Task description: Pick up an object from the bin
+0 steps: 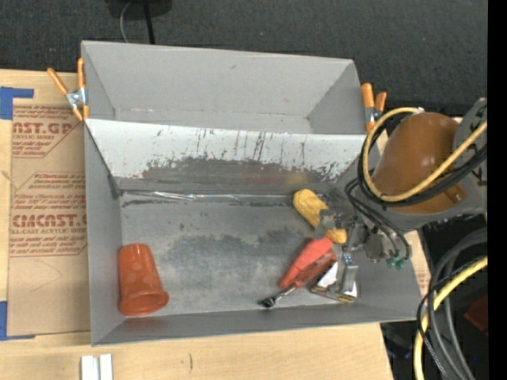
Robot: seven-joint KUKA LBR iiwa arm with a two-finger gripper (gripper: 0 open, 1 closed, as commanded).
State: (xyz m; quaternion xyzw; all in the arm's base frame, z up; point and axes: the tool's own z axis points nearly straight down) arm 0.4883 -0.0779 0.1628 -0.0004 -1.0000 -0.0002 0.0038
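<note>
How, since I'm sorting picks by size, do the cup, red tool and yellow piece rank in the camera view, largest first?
1. Largest: cup, clearly by area.
2. Next: red tool, longer than the cup if its dark tip counts, but much slimmer.
3. Smallest: yellow piece.

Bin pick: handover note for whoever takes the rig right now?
Hand: low in the bin, lower-right corner of the view; grip state cannot be told.
Red-handled tool: lies on the floor right beside the hand, dark tip pointing lower left.
Yellow object: on the floor just above the tool, near the back wall.
Orange cup: on its side in the lower-left corner, apart from the rest.
Done: hand is down by the tool.
Left: confirm a grasp and lift; nothing is raised off the floor.
</note>
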